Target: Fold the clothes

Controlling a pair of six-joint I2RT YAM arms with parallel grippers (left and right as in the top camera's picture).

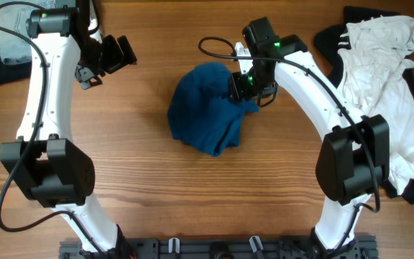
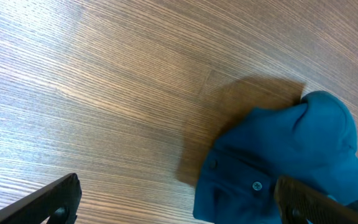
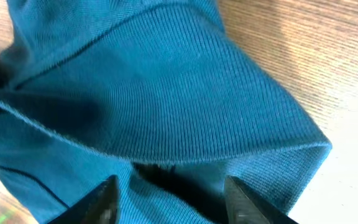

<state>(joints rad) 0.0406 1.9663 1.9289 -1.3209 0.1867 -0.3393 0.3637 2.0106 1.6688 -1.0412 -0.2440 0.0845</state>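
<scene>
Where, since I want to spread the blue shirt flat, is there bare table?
The widest bare wood lies on the near side of the blue shirt, between the left arm and right arm. A smaller strip runs between the left arm and the shirt. The right edge is crowded by the white and black clothes pile.

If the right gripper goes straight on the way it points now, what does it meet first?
The blue shirt: in the wrist view its folded cloth fills the space just ahead of the right gripper, whose fingers stand apart. Contact looks almost immediate, though depth is unclear.
</scene>
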